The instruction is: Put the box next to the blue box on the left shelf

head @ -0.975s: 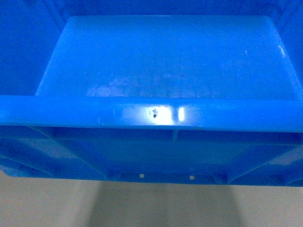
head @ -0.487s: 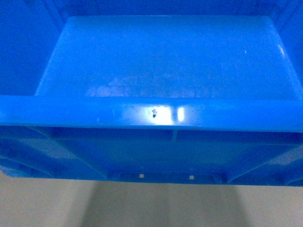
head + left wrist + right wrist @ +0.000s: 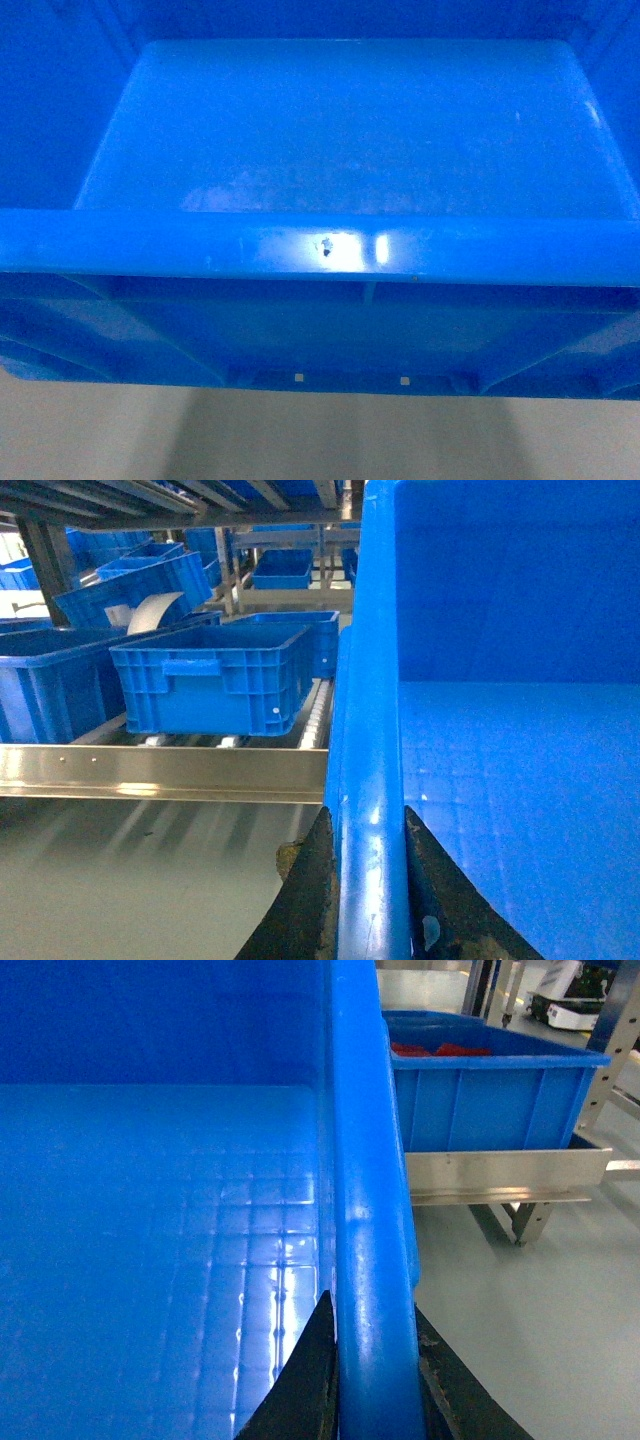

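Both wrist views tell the same story: at the bottom of each frame, dark fingers are pinched on either side of the thick rolled rim of the big bright-blue plastic crate. The left gripper has one finger outside the wall and one inside, clamped tight on the rim; the right gripper does the same on the opposite rim.

In the head view the crate fills nearly the whole frame, held up above a pale grey floor, its smooth floor scuffed and its near rim glinting.

Further back, upper left of the left wrist view, a smaller blue ribbed crate sits on a metal shelf rail, with more blue bins behind it. In the right wrist view, upper right, another blue bin holds something red.
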